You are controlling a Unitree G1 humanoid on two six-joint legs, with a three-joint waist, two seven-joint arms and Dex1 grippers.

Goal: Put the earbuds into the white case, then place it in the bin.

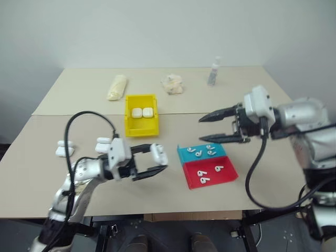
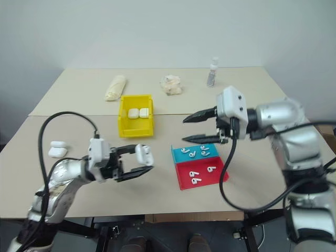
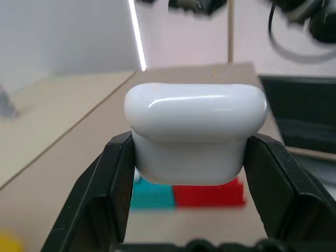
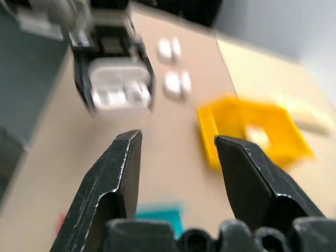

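Left gripper [image 1: 155,160] level above the table [image 1: 47,173], pointing right, clamped on the white case [image 1: 158,152]; right gripper [image 1: 207,129] spread wide and empty, angled down-left high above the table; the bin [image 1: 140,126] sits beyond the left hand.
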